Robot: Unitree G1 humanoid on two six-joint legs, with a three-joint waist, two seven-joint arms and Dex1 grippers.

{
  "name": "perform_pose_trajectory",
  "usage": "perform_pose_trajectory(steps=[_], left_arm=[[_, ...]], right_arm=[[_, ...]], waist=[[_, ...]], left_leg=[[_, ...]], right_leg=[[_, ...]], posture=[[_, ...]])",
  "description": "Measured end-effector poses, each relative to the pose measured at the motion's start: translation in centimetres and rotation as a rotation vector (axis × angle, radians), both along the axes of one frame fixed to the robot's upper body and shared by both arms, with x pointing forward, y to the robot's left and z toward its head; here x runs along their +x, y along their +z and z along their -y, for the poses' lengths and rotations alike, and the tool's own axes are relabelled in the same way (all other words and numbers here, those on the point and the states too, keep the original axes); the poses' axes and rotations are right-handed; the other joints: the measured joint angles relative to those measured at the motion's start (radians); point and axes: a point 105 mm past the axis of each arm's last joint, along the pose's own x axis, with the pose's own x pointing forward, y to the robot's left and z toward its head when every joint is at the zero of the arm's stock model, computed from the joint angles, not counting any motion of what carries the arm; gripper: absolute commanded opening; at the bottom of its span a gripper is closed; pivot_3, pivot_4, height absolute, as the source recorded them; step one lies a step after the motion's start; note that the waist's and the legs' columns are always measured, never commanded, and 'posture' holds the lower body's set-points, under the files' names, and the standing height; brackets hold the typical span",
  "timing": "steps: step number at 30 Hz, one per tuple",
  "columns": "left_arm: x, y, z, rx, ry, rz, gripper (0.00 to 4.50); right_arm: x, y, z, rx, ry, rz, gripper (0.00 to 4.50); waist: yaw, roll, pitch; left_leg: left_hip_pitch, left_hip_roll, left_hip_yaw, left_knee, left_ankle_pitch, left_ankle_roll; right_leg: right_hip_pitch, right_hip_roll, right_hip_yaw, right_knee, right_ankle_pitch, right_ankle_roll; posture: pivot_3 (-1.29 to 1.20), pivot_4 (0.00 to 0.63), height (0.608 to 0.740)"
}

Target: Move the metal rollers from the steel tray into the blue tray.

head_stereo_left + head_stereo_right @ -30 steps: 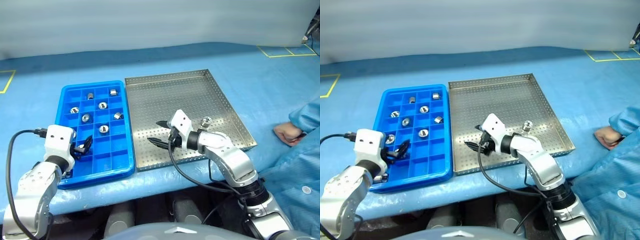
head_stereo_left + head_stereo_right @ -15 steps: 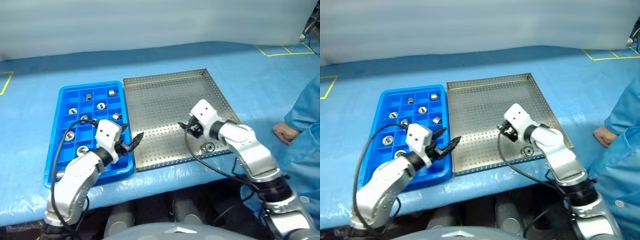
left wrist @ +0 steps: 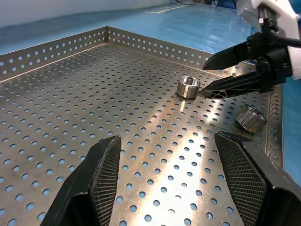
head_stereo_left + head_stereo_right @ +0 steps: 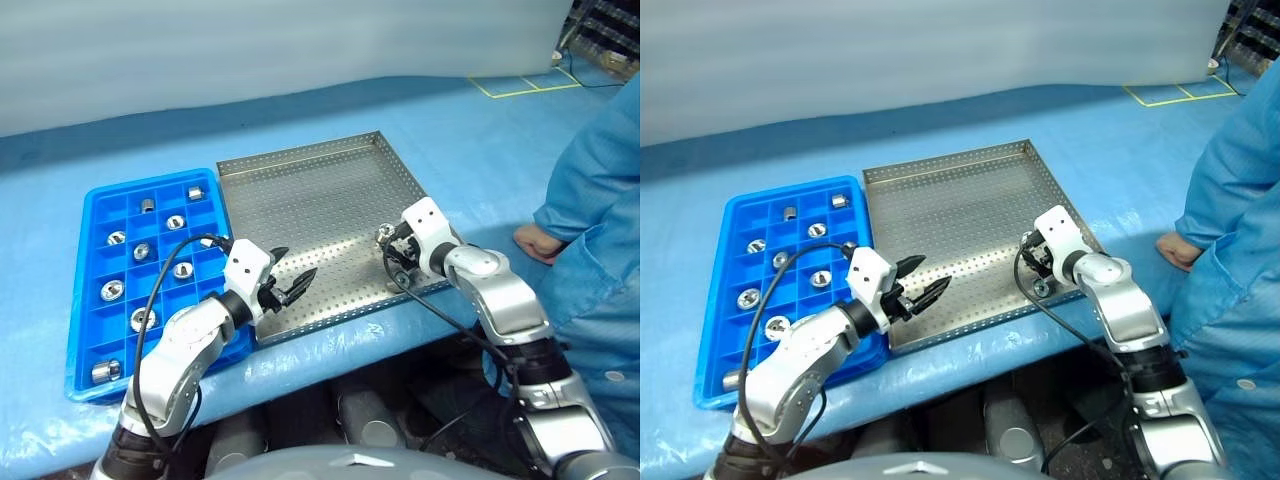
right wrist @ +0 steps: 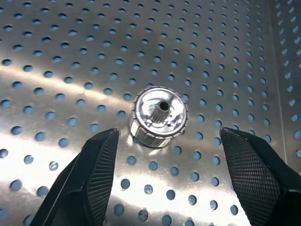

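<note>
Most rollers sit in the blue tray (image 4: 80,300); two remain in the steel tray (image 4: 300,190) near its right front corner. The right hand (image 5: 164,188) hangs released over one roller (image 5: 159,115). The left hand (image 4: 285,285), released, holds nothing.

Head cameras look down over the steel tray (image 4: 320,215) and blue tray (image 4: 90,350); both wrist cameras skim that steel tray close up, sharing a roller (image 3: 188,87)
</note>
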Motion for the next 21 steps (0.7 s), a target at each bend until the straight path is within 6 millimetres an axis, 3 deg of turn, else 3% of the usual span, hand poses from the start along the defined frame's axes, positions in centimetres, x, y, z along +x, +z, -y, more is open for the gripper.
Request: perform_pose_trajectory(steps=[4, 10, 16, 21], left_arm=[[0.0, 0.0, 0.1, 0.003, 0.0, -0.002, 3.42], [-0.1, -0.5, -0.3, 0.008, 0.022, -0.02, 3.42], [-0.1, -0.7, -0.8, 0.021, 0.052, -0.037, 3.48], [-0.1, -0.6, -3.1, 0.056, 0.126, -0.041, 3.48]], right_arm=[[1.4, -1.3, -0.5, 0.093, -0.018, -0.013, 3.62], [2.2, -1.3, -1.2, 0.145, 0.014, -0.002, 3.62], [2.4, -1.4, -1.7, 0.159, 0.031, 0.012, 1.71], [2.2, 0.2, -3.5, 0.16, 0.083, 0.052, 1.71]], waist=[[-0.011, 0.0, 0.0], [-0.009, 0.0, 0.0], [-0.001, 0.0, 0.0], [0.002, 0.001, 0.001]], left_leg=[[0.0, 0.0, -0.001, -0.002, 0.0, 0.0], [0.0, 0.0, -0.001, -0.002, -0.001, 0.001], [0.0, 0.0, -0.001, -0.002, -0.001, 0.001], [0.0, 0.001, -0.001, -0.002, -0.001, 0.001]], right_leg=[[0.0, 0.0, -0.001, 0.0, 0.003, 0.003], [0.0, 0.0, 0.0, 0.0, 0.004, 0.002], [0.0, 0.0, 0.0, 0.0, 0.004, 0.003], [-0.002, 0.001, 0.0, 0.0, 0.004, 0.003]], posture=[[-0.19, 0.15, 0.74], [-0.18, 0.15, 0.74], [-0.17, 0.15, 0.74], [-0.16, 0.15, 0.74]])
